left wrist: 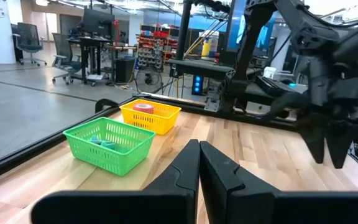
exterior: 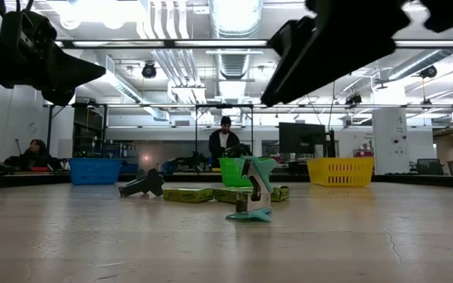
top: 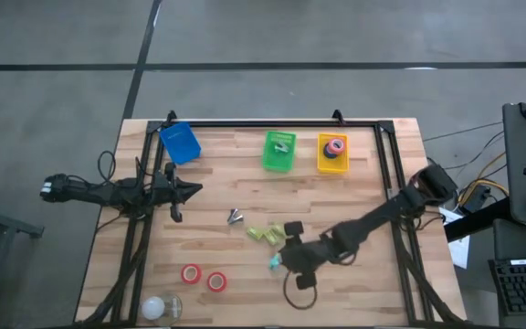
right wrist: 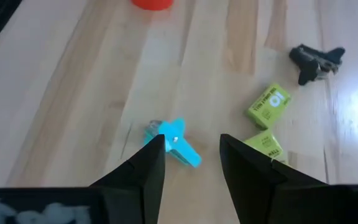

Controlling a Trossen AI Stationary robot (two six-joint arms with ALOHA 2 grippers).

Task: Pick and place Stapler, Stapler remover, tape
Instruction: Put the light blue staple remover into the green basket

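Hovering over lower centre of the high view, right gripper has fingers apart, nothing between them, with a light-blue stapler remover on the wood just beside the left fingertip. Left gripper waits at left edge of table, fingers pressed together, empty. Two red tape rolls lie lower left; another red roll sits in the yellow basket at top. Dark stapler remover lies mid-table, green staple boxes beside it.

Green box: large "10" readable, smaller print beside it illegible. No other readable text.
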